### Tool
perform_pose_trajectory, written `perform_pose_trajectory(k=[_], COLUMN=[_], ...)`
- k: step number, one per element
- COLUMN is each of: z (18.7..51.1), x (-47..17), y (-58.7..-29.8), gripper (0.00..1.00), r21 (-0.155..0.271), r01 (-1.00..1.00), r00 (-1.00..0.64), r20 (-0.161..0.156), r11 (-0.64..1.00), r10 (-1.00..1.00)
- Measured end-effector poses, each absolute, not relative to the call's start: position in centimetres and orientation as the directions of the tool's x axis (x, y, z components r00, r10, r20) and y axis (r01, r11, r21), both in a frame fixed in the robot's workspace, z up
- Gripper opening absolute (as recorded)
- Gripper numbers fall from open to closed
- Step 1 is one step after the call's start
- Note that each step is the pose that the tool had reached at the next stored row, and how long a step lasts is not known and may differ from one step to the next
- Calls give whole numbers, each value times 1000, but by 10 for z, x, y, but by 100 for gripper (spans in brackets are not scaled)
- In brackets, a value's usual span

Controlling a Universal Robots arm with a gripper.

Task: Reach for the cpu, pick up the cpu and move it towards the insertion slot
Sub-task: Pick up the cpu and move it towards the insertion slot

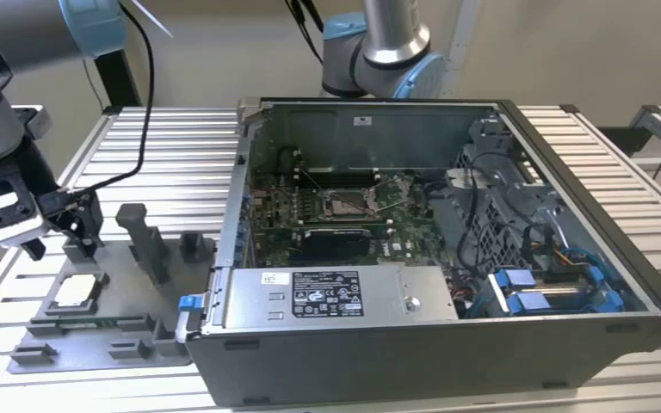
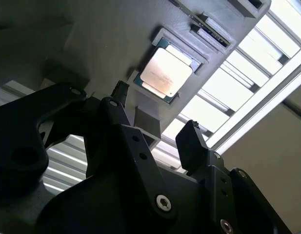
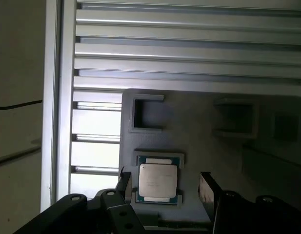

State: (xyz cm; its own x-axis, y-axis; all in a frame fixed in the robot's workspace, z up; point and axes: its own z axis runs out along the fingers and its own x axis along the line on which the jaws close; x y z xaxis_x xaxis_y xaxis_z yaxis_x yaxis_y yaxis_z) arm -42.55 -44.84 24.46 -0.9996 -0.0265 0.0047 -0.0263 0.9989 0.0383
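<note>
The cpu [image 1: 76, 292] is a small silvery square plate lying flat in a recess of the grey fixture plate [image 1: 101, 344], at the exterior view's left. My gripper [image 1: 61, 239] hovers above and slightly behind it, open and holding nothing. In both wrist views the cpu [image 3: 157, 181] [image 2: 166, 73] shows beyond the two black fingers [image 3: 207, 191] [image 2: 191, 145], which stand wide apart on either side of it without touching it. The insertion slot [image 1: 349, 203] is the square metal-framed socket on the green board inside the open computer case [image 1: 571, 284].
Upright grey fixture blocks [image 1: 147, 241] stand on the fixture plate just beside my gripper. The case's side wall [image 1: 238, 172] rises between the fixture and the socket. A second robot arm [image 1: 382, 47] stands behind the case. The table [image 1: 169, 146] is slatted aluminium.
</note>
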Motion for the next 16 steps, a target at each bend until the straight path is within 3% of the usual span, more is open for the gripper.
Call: perform_pose_trajectory(k=[16], z=[234], x=[-426], y=[-457], gripper=[100], r21=[38], r01=[-25], r00=[-1000], r20=[5], r11=[999], r10=[-26])
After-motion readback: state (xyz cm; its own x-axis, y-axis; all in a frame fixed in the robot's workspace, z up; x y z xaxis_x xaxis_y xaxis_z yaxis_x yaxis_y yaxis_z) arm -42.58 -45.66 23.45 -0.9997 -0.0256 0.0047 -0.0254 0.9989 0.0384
